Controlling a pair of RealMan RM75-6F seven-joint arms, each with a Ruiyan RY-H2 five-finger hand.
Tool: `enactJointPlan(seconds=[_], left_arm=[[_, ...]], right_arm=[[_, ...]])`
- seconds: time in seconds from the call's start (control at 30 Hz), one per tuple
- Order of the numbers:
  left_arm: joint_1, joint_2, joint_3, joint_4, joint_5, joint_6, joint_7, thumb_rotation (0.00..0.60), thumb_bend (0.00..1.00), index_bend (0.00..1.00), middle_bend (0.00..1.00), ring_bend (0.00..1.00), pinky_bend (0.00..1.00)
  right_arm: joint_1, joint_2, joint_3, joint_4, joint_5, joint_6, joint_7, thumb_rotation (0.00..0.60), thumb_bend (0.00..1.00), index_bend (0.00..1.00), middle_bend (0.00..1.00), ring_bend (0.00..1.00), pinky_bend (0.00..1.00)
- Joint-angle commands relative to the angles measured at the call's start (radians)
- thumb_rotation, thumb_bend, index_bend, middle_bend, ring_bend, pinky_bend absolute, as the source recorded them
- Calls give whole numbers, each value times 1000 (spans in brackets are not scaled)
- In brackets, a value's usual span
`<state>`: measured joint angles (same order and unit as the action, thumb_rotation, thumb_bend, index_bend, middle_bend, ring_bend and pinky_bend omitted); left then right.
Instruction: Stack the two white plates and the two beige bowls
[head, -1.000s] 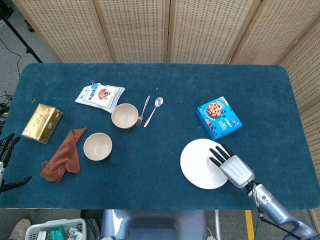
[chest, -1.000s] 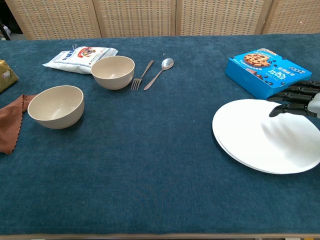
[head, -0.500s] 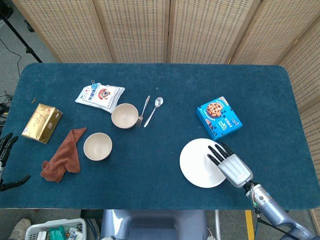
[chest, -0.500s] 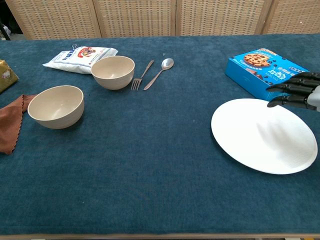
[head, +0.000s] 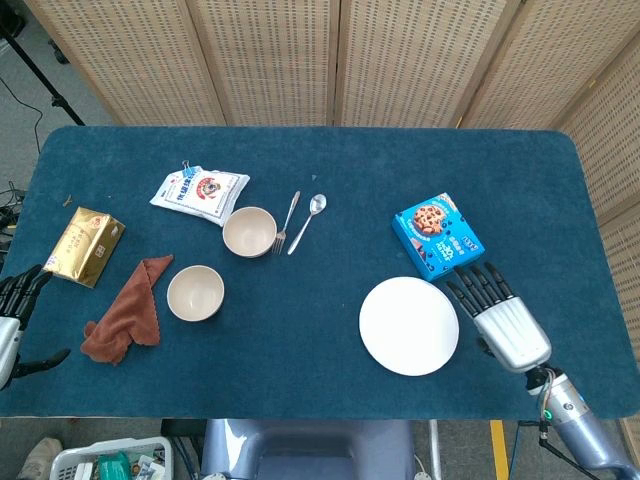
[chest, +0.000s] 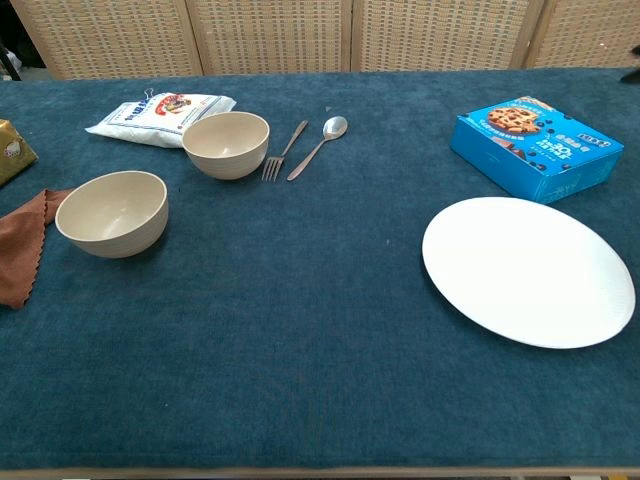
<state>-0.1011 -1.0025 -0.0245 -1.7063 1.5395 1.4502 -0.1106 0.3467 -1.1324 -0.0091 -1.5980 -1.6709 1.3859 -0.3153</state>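
The white plates (head: 409, 326) lie as one round disc near the table's front right, also in the chest view (chest: 528, 270); only the top one shows. One beige bowl (head: 249, 231) stands upright by the fork, the other beige bowl (head: 195, 292) sits apart, nearer the front left; both show in the chest view (chest: 226, 144) (chest: 111, 212). My right hand (head: 505, 318) hovers just right of the plates, fingers spread, holding nothing. My left hand (head: 12, 318) hangs off the table's left edge, fingers apart and empty. Only my right hand's fingertips appear in the chest view.
A blue cookie box (head: 438, 235) lies behind the plates. A fork (head: 287, 222) and spoon (head: 308, 220) lie right of the far bowl. A white snack bag (head: 199, 194), a gold packet (head: 84, 246) and a brown cloth (head: 125, 312) occupy the left side.
My right hand has lifted off the plates and pulled back to the right, almost leaving the chest view. The slightly offset plates now sit as one disc. The bowls have not moved.
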Motion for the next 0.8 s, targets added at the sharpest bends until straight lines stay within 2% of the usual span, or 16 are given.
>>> enactJointPlan(seconds=[0.03, 0.27, 0.33, 0.6, 0.8], left_arm=[[-39, -23, -12, 10, -25, -59, 37, 600, 71, 0, 0, 0, 0], [-139, -74, -49, 39, -71, -192, 96, 600, 77, 0, 0, 0, 0], [-197, -93, -76, 8, -84, -249, 155, 600, 81, 0, 0, 0, 0], [-324, -127, -145, -85, -229, -387, 326, 600, 82, 0, 0, 0, 0], [-437, -201, -197, -68, -380, -481, 445, 600, 89, 0, 0, 0, 0]], right_arm=[[-55, 19, 27, 3, 26, 84, 72, 600, 0, 50, 0, 0, 0], [-153, -12, 59, 19, 54, 255, 198, 600, 0, 11, 0, 0, 0], [-203, -16, 61, -26, 75, 319, 286, 600, 0, 5, 0, 0, 0], [-234, 6, 76, -45, 61, 357, 316, 600, 0, 0, 0, 0, 0], [-239, 12, 88, -37, 67, 351, 329, 600, 0, 0, 0, 0, 0]])
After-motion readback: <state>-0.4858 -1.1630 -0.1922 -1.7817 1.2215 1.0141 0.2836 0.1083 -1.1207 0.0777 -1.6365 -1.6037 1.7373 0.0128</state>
